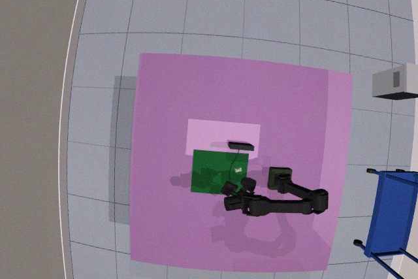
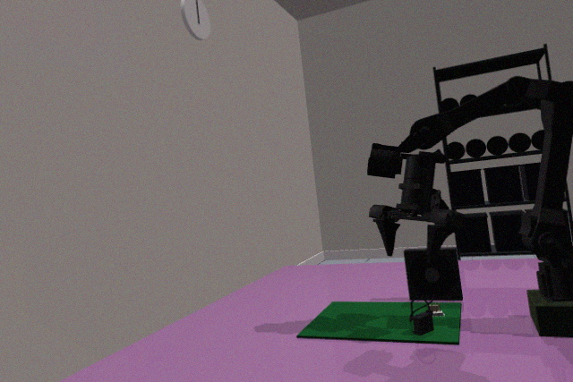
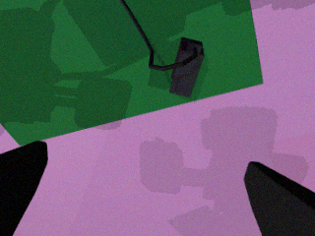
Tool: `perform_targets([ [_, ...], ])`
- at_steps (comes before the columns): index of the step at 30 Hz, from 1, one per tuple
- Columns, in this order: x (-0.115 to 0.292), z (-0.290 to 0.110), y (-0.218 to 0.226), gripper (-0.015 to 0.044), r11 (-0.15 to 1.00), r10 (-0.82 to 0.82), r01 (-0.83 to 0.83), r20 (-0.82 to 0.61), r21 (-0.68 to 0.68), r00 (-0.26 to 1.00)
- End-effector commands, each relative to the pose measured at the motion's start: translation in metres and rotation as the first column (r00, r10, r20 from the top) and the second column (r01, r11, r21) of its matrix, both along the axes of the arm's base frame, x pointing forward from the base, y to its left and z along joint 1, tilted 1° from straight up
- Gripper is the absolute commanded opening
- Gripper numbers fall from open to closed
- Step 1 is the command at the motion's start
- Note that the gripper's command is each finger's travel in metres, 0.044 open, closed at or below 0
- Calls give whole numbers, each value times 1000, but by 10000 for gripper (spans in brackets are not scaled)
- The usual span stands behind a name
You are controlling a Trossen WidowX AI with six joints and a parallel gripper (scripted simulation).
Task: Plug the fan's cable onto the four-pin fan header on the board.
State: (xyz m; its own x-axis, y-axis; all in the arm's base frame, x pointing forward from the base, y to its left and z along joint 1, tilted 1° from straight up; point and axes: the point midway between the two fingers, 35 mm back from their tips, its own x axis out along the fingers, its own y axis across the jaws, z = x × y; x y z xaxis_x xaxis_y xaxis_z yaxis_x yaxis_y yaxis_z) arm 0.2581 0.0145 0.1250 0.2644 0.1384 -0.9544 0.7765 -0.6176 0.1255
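Note:
The green board [image 1: 200, 158] [image 2: 342, 309] [image 3: 228, 64] lies flat. The white four-pin header [image 1: 238, 170] [image 2: 435, 308] stands on it; no plug is on it. The dark plug [image 2: 422, 324] [image 3: 185, 79] rests on the board near its edge, off the header. A thin black cable [image 3: 138, 25] runs from it to the upright black fan [image 1: 241, 146] [image 2: 423, 271]. The arm hides the plug in the top view. My gripper [image 1: 239, 186] [image 2: 410, 256] [image 3: 150, 161] is open and empty, pointing down, well above the board's edge and plug, touching neither.
A lighter pink rectangle [image 1: 206, 131] lies on the pink table [image 1: 168, 100], beside the board. The fan stands at the board's far edge. The arm's base [image 1: 272, 183] [image 2: 552, 319] stands to the right of the board. A shelf rack [image 2: 467, 207] is in the background.

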Motion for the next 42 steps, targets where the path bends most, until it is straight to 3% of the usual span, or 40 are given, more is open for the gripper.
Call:
perform_targets([
  [1,-13,-13,8,440,997,-70,74,-96,34,993],
  [8,-12,-16,8,440,997,-70,74,-96,34,993],
  [16,-11,-75,7,440,997,-71,74,-96,34,993],
  [42,-10,-110,6,440,997,-71,74,-96,34,993],
])
